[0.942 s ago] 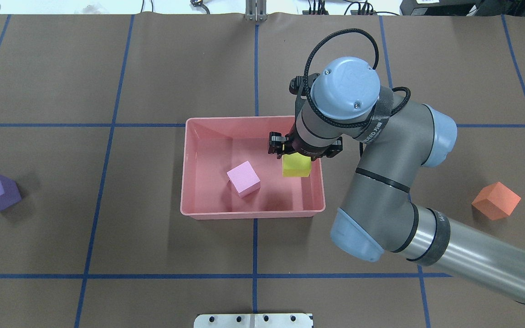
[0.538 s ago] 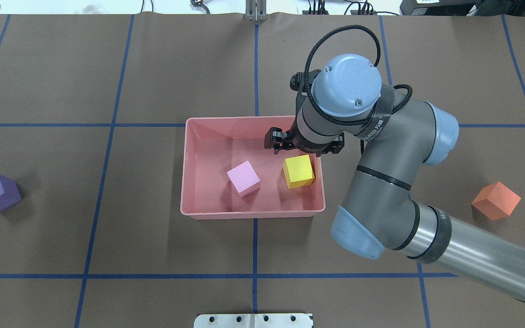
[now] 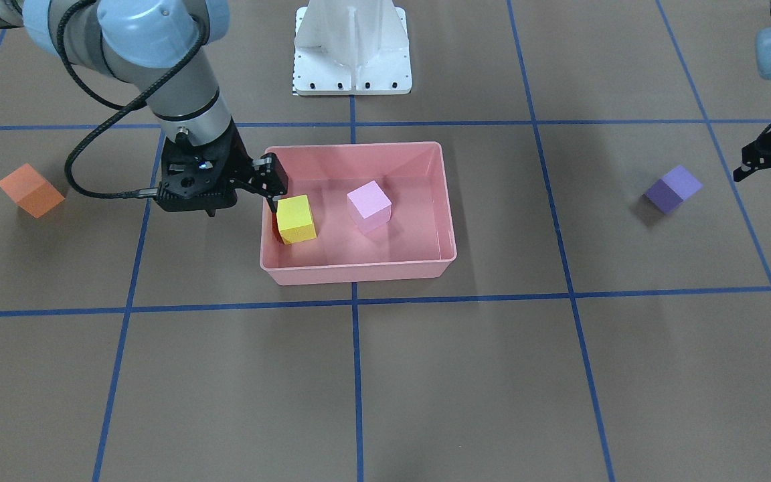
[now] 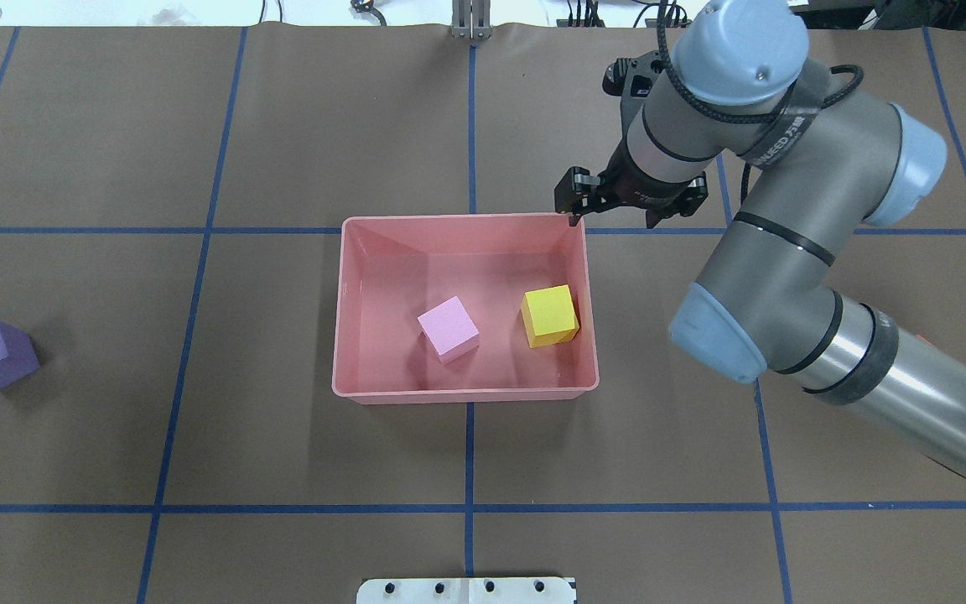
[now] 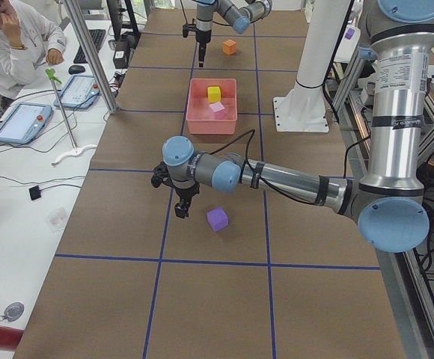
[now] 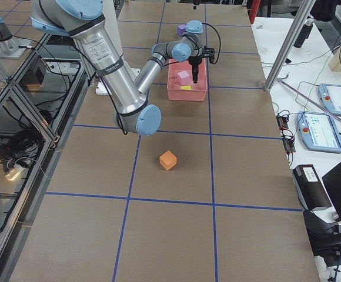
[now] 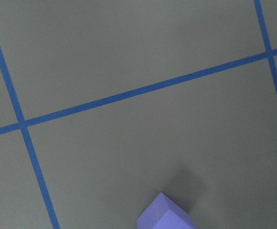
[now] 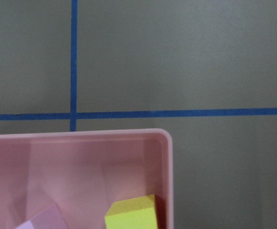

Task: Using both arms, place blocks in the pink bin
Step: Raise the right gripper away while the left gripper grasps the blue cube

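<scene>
The pink bin sits mid-table and holds the pale pink block and the yellow block, both lying free. My right gripper is open and empty, raised over the bin's far right corner; in the front view it hangs by the bin's wall. The right wrist view shows that corner and the yellow block. The purple block lies on the table, with my open left gripper beside it, apart. The orange block lies far to the robot's right; the overhead view hides it behind the arm.
The white robot base stands behind the bin. Blue tape lines grid the brown table cover. An operator sits at a side desk with tablets, off the table.
The right gripper let go of the yellow block, which now rests in the bin, then rose and drew back toward the bin's far right corner.
</scene>
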Controlling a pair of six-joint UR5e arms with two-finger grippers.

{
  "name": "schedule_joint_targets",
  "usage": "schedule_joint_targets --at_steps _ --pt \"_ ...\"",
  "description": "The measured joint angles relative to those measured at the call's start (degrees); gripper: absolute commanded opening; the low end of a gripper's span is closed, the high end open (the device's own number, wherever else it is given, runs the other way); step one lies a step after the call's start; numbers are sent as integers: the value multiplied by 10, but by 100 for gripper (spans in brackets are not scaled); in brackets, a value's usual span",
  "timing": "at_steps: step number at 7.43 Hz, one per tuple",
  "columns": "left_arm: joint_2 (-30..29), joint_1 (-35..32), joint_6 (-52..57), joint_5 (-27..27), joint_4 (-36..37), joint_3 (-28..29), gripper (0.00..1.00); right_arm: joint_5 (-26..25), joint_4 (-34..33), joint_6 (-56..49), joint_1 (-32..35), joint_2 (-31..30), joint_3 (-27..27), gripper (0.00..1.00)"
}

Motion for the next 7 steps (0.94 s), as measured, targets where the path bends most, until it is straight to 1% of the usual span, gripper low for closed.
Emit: schedule_joint_targets --at_steps 1,2,3,5,7 --pt "36 28 -24 23 -87 0 100 16 -2 -36 22 -16 4 100" --pt "62 62 -44 47 -154 0 99 26 -3 -63 39 -33 11 100" --pt "82 100 -52 80 -202 0 99 31 -3 -82 50 -46 17 100" --pt "111 166 -44 128 -263 2 99 37 -3 -118 67 -69 30 100" --pt "124 190 2 139 -282 4 99 60 -3 -157 89 -93 40 100"
